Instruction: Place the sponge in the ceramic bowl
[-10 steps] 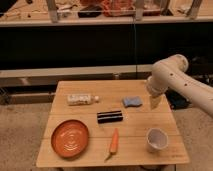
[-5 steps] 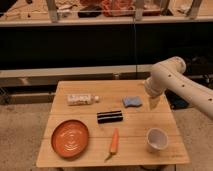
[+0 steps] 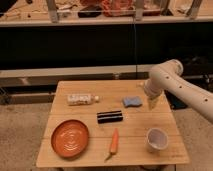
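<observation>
A small light-blue sponge lies on the wooden table, right of centre near the back. At the front left sits the ceramic bowl, a shallow round orange dish with nothing in it. My white arm reaches in from the right. Its gripper hangs just right of the sponge, well above the tabletop. Nothing is visibly held.
A small white bottle lies at the back left. A black rectangular bar lies mid-table and an orange carrot at the front. A white cup stands front right. Dark shelving runs behind the table.
The arm has shifted slightly left and down, bringing the gripper closer to the sponge. No object on the table has moved.
</observation>
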Motion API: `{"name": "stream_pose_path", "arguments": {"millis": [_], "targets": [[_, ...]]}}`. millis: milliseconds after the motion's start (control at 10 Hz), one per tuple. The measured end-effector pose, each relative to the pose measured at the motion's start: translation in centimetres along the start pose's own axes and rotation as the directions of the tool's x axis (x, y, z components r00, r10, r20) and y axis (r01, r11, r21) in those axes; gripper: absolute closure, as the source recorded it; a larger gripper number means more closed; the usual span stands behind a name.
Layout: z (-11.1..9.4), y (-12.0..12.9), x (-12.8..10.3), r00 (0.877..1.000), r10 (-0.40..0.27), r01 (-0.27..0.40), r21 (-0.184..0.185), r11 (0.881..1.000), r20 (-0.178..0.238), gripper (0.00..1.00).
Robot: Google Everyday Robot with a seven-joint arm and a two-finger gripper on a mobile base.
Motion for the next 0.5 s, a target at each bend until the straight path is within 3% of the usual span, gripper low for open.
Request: {"name": "stream_pose_path", "arguments": {"millis": [500], "targets": [[2.0, -0.7, -0.1, 0.998, -0.057, 0.057, 0.000, 0.998, 0.023, 0.20]]}}
